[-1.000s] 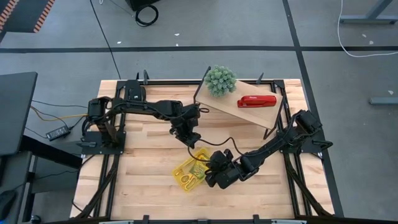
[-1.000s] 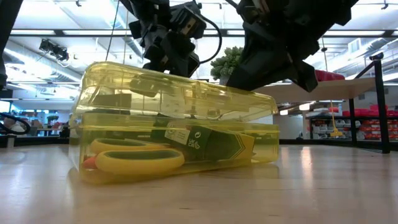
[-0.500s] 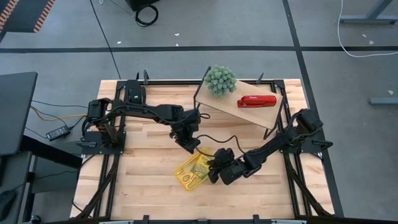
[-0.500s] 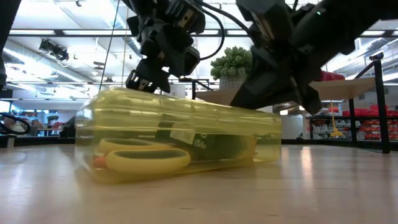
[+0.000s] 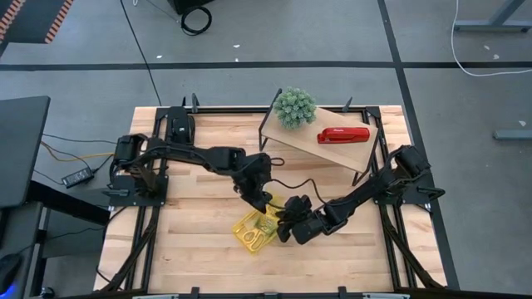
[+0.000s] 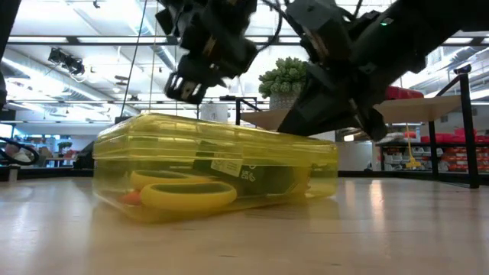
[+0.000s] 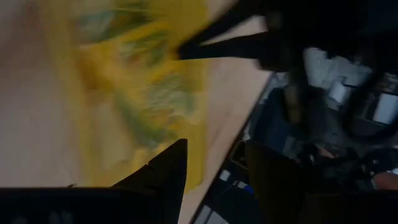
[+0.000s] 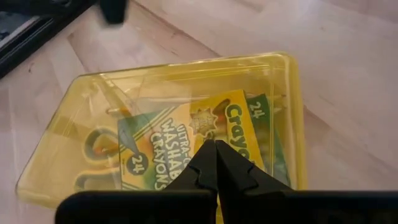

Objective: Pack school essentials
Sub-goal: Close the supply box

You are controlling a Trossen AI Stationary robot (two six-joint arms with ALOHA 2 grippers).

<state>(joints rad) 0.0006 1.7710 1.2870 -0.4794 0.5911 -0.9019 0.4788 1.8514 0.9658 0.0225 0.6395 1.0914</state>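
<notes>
Raised wooden shelf (image 5: 332, 151) at table's (image 5: 191, 249) far right corner. On it: red stapler (image 5: 342, 135), round green potted plant (image 5: 294, 107), apart.

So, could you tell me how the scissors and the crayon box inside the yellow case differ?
The scissors show rounded yellow handle loops, while the crayon box is a flat green-and-yellow carton with printed lettering. The scissors lie toward one end of the yellow case; the crayon box takes up the middle and the other end. The right claw is shut and sits directly over the crayon box, not over the scissors. Both lie flat under the clear lid.
</notes>
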